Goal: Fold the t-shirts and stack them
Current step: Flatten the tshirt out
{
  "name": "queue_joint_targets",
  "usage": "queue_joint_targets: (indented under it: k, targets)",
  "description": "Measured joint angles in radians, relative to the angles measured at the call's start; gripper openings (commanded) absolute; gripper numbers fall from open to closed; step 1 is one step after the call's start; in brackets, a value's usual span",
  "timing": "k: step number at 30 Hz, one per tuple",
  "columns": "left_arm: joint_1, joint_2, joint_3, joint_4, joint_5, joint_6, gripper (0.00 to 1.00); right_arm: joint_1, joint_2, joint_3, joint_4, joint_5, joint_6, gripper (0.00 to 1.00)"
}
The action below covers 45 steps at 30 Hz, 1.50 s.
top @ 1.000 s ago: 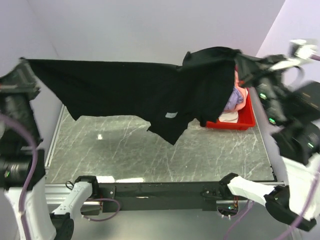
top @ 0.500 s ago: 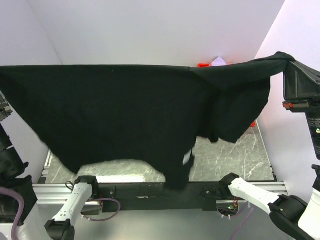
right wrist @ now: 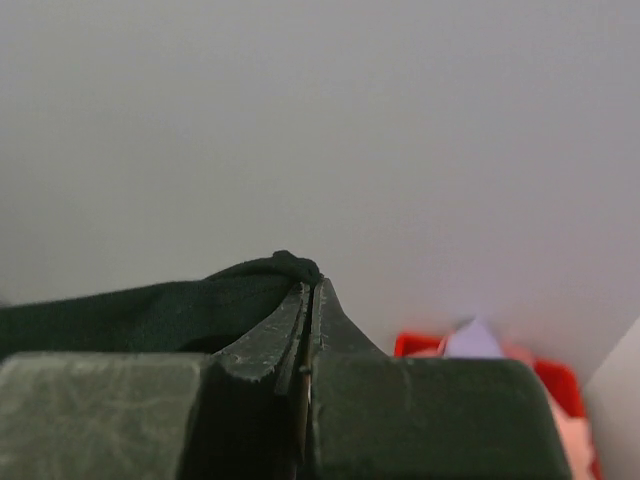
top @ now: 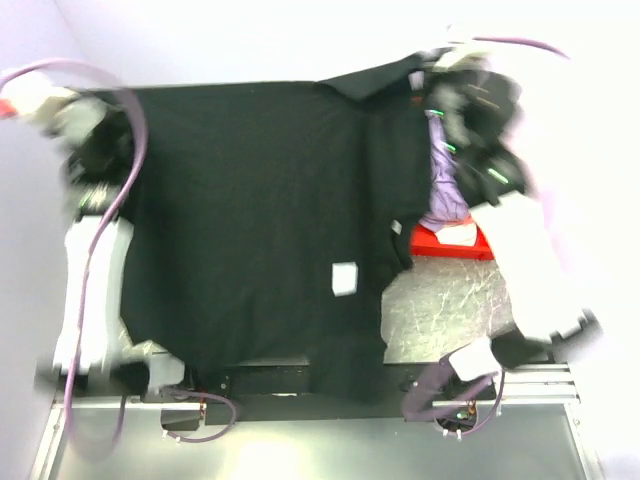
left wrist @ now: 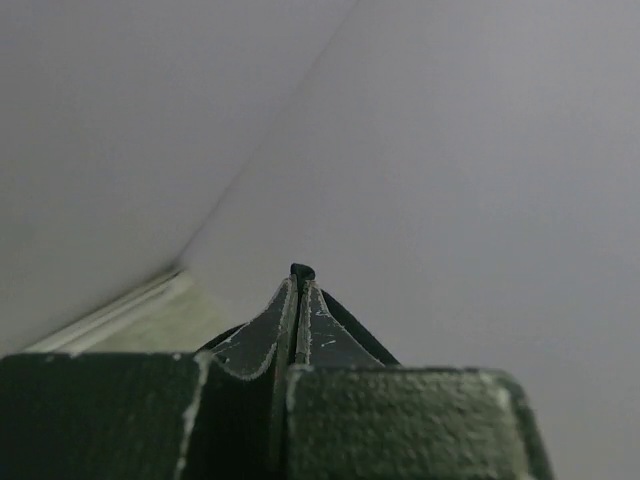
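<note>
Top external view: a large black cotton t-shirt (top: 250, 200) is held spread wide in the air above the grey marbled table (top: 450, 305), its lower hem draped past the near edge by the arm bases. A small white rectangular label (top: 344, 278) shows on the cloth, well below both claws and nearer the right one. Both arms are motion-blurred here, so the claws themselves are hard to make out in this view; each sits at a far upper corner of the shirt.

In the left wrist view, the left gripper (left wrist: 300, 292) is closed tight, its jaws pressed flat together with only a small nub of black cloth poking out at the very tip. Beyond the tip there is just pale wall and a strip of table edge.

In the right wrist view, the right gripper (right wrist: 308, 290) is likewise clamped on the black shirt: a bunched fold sits at the tip, and the cloth trails off to the left of the jaws.

A red plastic bin (top: 450, 245) lies below and to the right of the right claw, holding a crumpled lavender t-shirt (top: 445, 195) and a salmon-pink one (right wrist: 578, 430).
</note>
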Motion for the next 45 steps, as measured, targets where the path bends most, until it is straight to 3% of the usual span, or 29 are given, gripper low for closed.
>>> queue_joint_targets:
  k: [2,3,6,7,8,9,11,13,14,27,37,45]
  targets:
    - [0.024,0.150,-0.035,0.016,-0.005,0.009,0.14,-0.035,0.123,-0.038,0.028,-0.018,0.027,0.01]
    - [0.037,0.236,-0.048,0.016,-0.003,0.015,0.34,-0.049,0.196,-0.066,0.040,-0.034,0.044,0.05]
    - [0.064,0.513,-0.035,-0.036,0.035,0.021,0.76,-0.068,0.394,-0.095,0.042,-0.103,0.079,0.37]
    - [0.068,0.594,-0.012,-0.064,0.048,0.023,0.84,-0.069,0.460,-0.078,0.027,-0.127,0.093,0.51]
    - [0.073,0.693,0.039,-0.127,0.060,0.013,0.97,-0.070,0.535,-0.041,0.002,-0.149,0.106,0.56]
    - [0.075,0.759,0.077,-0.164,0.068,0.015,0.99,-0.069,0.611,0.008,-0.029,-0.166,0.116,0.61]
    - [0.078,0.878,0.154,-0.238,0.086,0.009,1.00,-0.069,0.727,0.120,-0.103,-0.190,0.127,0.71]
    - [0.077,0.911,0.172,-0.287,0.099,0.007,0.99,-0.069,0.805,0.204,-0.151,-0.203,0.135,0.81]
    - [0.077,0.912,0.172,-0.309,0.102,0.006,1.00,-0.069,0.811,0.205,-0.165,-0.209,0.142,0.82]
    - [0.077,0.607,-0.081,-0.310,0.208,-0.091,0.99,-0.037,0.500,-0.160,-0.147,-0.300,0.254,0.84]
    - [0.076,0.496,-0.450,-0.323,0.395,-0.148,0.99,0.043,0.511,-0.416,-0.169,-0.288,0.326,0.84]
    - [0.076,0.579,-0.409,-0.313,0.434,-0.149,0.99,-0.008,0.588,-0.391,-0.169,-0.281,0.349,0.83]
